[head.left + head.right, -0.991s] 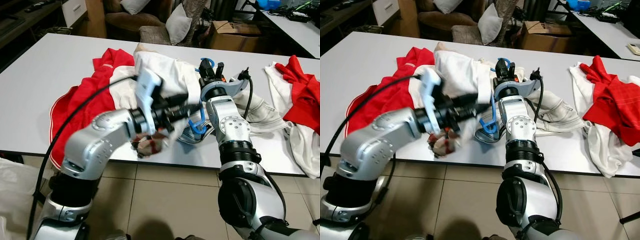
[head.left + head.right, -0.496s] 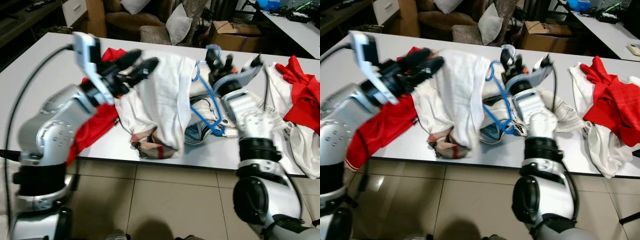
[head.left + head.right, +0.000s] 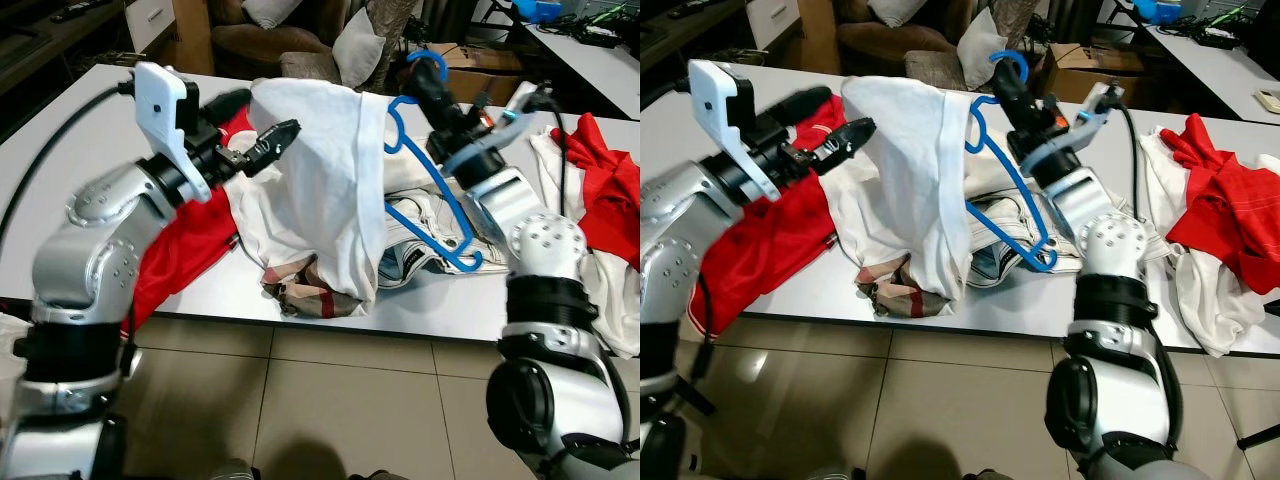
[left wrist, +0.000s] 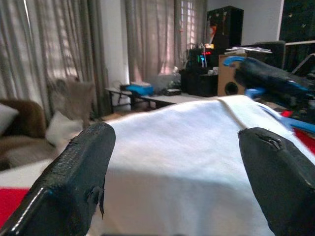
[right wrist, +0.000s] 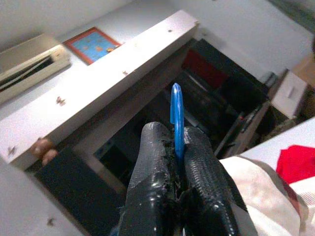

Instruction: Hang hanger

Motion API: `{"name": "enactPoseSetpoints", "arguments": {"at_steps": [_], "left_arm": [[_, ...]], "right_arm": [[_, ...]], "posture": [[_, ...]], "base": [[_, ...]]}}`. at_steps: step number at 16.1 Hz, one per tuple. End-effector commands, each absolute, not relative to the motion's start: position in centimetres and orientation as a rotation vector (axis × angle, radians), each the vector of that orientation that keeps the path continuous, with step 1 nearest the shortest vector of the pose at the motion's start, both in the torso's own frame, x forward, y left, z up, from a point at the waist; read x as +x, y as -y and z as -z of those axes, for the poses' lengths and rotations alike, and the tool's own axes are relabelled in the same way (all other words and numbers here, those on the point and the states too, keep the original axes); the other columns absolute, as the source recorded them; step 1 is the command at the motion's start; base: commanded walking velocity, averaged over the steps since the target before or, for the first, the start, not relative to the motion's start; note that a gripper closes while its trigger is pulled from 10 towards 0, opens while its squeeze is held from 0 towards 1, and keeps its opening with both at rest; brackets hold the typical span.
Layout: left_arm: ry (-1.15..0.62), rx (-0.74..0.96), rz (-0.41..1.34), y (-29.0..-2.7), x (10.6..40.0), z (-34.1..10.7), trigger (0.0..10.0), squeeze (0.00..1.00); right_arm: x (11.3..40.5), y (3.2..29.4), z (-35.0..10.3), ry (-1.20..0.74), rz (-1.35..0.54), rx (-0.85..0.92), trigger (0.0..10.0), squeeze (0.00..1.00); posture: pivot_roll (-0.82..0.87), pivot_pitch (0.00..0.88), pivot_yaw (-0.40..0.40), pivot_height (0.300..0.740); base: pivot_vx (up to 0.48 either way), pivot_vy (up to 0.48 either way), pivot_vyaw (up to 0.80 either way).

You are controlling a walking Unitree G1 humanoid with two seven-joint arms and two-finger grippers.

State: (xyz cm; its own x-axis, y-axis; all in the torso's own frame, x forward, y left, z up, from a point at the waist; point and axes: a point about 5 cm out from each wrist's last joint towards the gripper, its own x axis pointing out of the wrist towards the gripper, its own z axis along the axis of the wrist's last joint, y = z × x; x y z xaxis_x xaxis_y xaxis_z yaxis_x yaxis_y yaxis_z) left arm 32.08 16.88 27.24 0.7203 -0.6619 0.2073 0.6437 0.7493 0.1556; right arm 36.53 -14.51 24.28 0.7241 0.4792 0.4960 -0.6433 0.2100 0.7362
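Note:
A white garment (image 3: 325, 190) hangs lifted over the white table (image 3: 80, 150), and one shoulder of a blue plastic hanger (image 3: 440, 205) is tucked into it. My right gripper (image 3: 428, 85) is shut on the hanger's neck just below the hook, holding it tilted above the table; the right wrist view shows the blue hook (image 5: 175, 108) pinched between the fingers. At the garment's upper left edge my left gripper (image 3: 250, 118) is open, one finger above and one in front of the cloth. In the left wrist view the white cloth (image 4: 187, 142) spreads beyond the two parted fingers (image 4: 74, 182).
A red garment (image 3: 190, 240) lies on the table under my left arm. A plaid cloth (image 3: 305, 295) and other clothes sit below the hanging garment. More red and white clothes (image 3: 600, 190) lie at the right. Cushioned chairs (image 3: 355, 45) and a cardboard box (image 3: 465, 60) stand behind.
Both arms have risen. The right gripper carried the hanger up and to the right, lifting the white garment off the pile. The left gripper swung left and up to the garment's edge.

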Motion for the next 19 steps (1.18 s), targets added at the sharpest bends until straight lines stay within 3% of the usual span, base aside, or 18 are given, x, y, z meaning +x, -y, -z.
{"name": "enactPoseSetpoints", "arguments": {"at_steps": [1, 2, 3, 10, 11, 12, 16, 18, 19], "left_arm": [[0.298, 0.13, 0.739, -17.2, 32.2, -28.4, 10.0, 0.14], [0.321, 0.137, 0.797, -18.1, 32.3, -29.9, 10.0, 0.46], [0.336, 0.177, 0.915, -18.3, 32.2, -31.2, 10.0, 1.0], [0.099, 0.392, 1.308, -17.0, 35.2, -31.0, 10.0, 1.0], [0.069, 0.398, 1.356, -16.6, 35.2, -30.7, 10.0, 0.93], [0.05, 0.413, 1.382, -16.5, 35.3, -30.3, 10.0, 0.0], [-0.112, 0.445, 1.507, -16.6, 35.8, -28.3, 10.0, 0.0], [-0.114, 0.358, 1.538, -16.6, 35.7, -28.3, 10.0, 0.0], [-0.129, 0.318, 1.552, -16.6, 35.7, -28.2, 7.6, 0.0]], "right_arm": [[36.1, 14.7, -25.2, 0.211, -0.848, 1.059, 0.0, 0.0], [35.7, 14.7, -25.3, 0.216, -0.897, 0.99, 0.0, 0.0], [35.3, 14.6, -25.2, 0.207, -0.939, 0.933, 0.0, 0.0], [32.7, 13.4, -24.7, 0.184, -1.177, 0.687, 0.0, 0.0], [32.4, 13.4, -24.8, 0.192, -1.202, 0.677, 0.0, 0.0], [32.2, 13.5, -25.0, 0.197, -1.221, 0.674, 0.0, 0.0], [31.6, 13.8, -25.1, 0.223, -1.26, 0.647, 0.0, 0.0], [31.3, 13.9, -25.2, 0.235, -1.271, 0.644, 0.0, 0.0], [31.2, 14.0, -25.2, 0.239, -1.274, 0.642, 0.0, 0.0]], "posture": [[-0.01, 0.0, -0.082, 0.74], [0.0, 0.0, -0.091, 0.74], [0.0, 0.0, -0.098, 0.74], [-0.01, 0.0, -0.062, 0.74], [-0.02, 0.0, -0.058, 0.74], [-0.02, 0.0, -0.056, 0.74], [-0.02, 0.0, -0.035, 0.74], [-0.02, 0.0, -0.03, 0.74], [-0.03, 0.0, -0.024, 0.74]], "base": [[0.0, 0.0, 0.0], [0.0, 0.0, 0.0], [0.0, 0.0, 0.0], [0.0, 0.0, 0.0], [0.0, 0.0, 0.0], [0.0, 0.0, 0.0], [0.0, 0.0, 0.0], [0.0, 0.0, 0.0], [0.0, 0.0, 0.0]]}}
